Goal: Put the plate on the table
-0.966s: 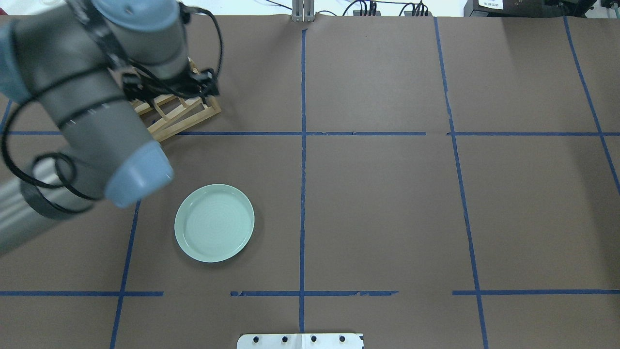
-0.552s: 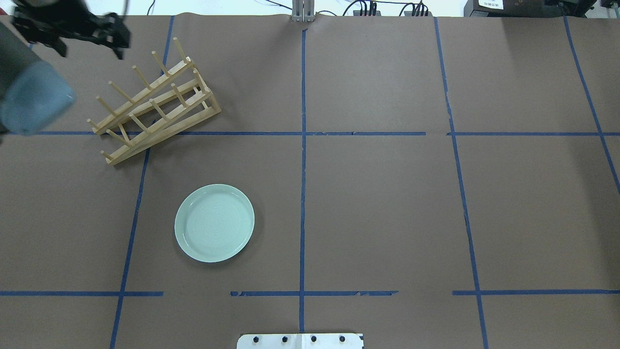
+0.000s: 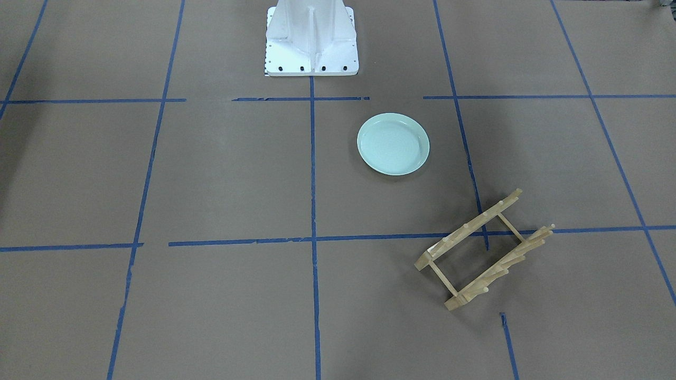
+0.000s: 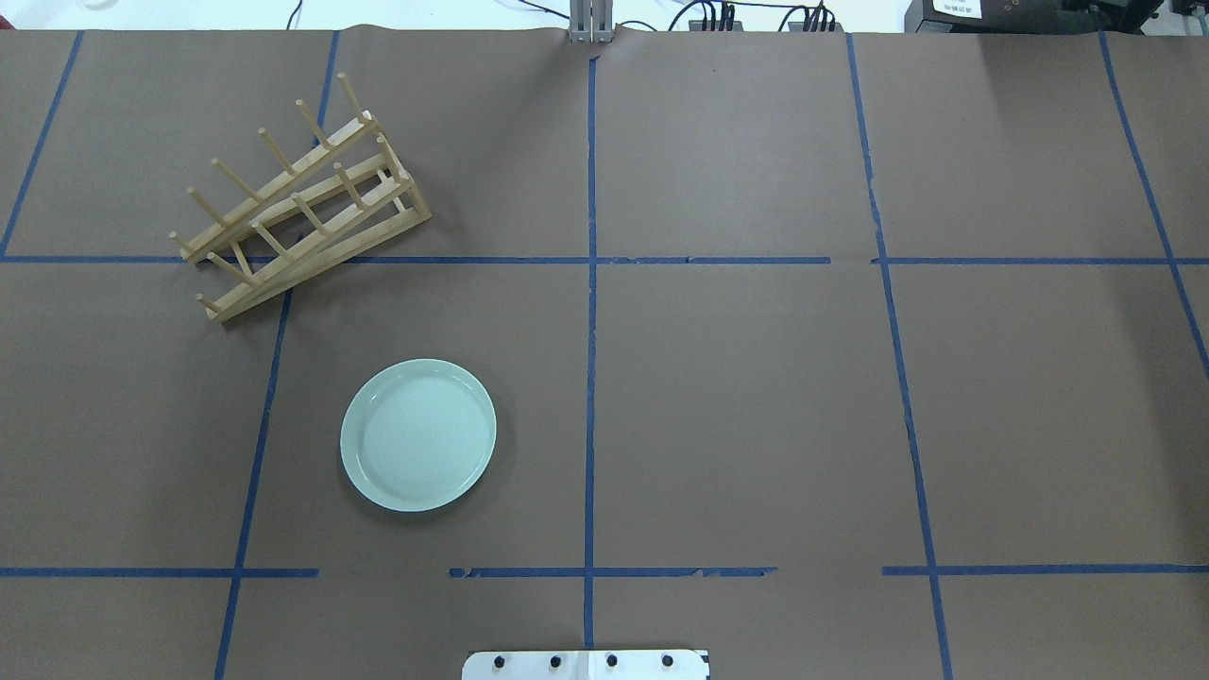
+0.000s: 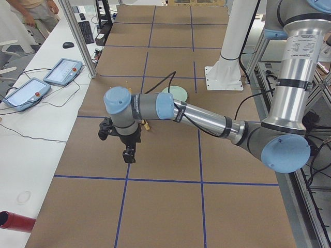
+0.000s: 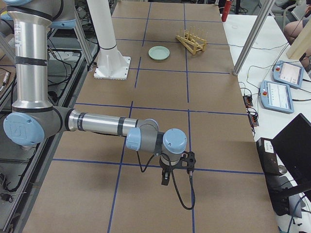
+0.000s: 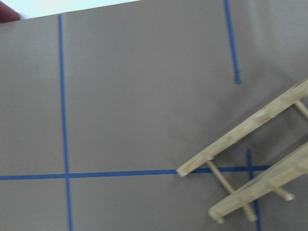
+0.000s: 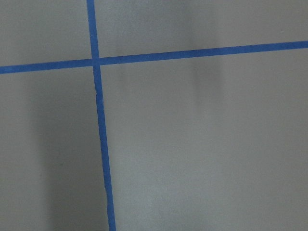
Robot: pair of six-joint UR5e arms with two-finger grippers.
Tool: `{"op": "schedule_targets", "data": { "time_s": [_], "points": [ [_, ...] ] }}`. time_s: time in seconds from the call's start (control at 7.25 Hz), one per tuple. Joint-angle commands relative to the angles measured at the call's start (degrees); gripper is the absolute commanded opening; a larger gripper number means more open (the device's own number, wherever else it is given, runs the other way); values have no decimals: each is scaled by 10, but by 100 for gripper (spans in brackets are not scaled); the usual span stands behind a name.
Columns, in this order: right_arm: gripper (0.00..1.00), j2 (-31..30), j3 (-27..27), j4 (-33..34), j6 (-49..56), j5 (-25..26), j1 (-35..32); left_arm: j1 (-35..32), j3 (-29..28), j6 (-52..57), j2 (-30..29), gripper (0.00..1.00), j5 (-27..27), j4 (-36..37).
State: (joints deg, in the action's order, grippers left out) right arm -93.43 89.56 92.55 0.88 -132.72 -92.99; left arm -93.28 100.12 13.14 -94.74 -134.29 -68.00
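The pale mint-green plate [image 4: 418,435] lies flat and upright on the brown paper-covered table [image 4: 737,406], left of the centre tape line. It also shows in the front view [image 3: 393,143] and the right side view [image 6: 159,53], and partly behind my arm in the left side view [image 5: 178,91]. No gripper touches it. My left gripper [image 5: 128,154] hangs over the table's left end, far from the plate. My right gripper [image 6: 164,178] hangs over the table's right end. Both show only in the side views, so I cannot tell whether they are open or shut.
A light wooden peg dish rack [image 4: 302,203] stands empty at the far left, beyond the plate; part of it shows in the left wrist view [image 7: 255,163]. The white robot base [image 3: 311,39] is at the near edge. Pendants [image 5: 62,71] lie on the side bench.
My left arm has swung away from the rack, leftward out of the overhead view. The plate and the rack have not moved.
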Motion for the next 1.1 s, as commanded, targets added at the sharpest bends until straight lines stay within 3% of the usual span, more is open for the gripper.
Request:
{"op": "schedule_targets", "data": {
  "time_s": [0.0, 0.41, 0.97],
  "points": [
    [100, 0, 1, 0, 0, 0, 0, -4, 0, 14, 27, 100, -4, -8],
    [100, 0, 0, 0, 0, 0, 0, -3, -41, 15, 29, 100, -5, -138],
    [100, 0, 0, 0, 0, 0, 0, -4, -48, 14, 10, 100, -5, -149]
  ]
}}
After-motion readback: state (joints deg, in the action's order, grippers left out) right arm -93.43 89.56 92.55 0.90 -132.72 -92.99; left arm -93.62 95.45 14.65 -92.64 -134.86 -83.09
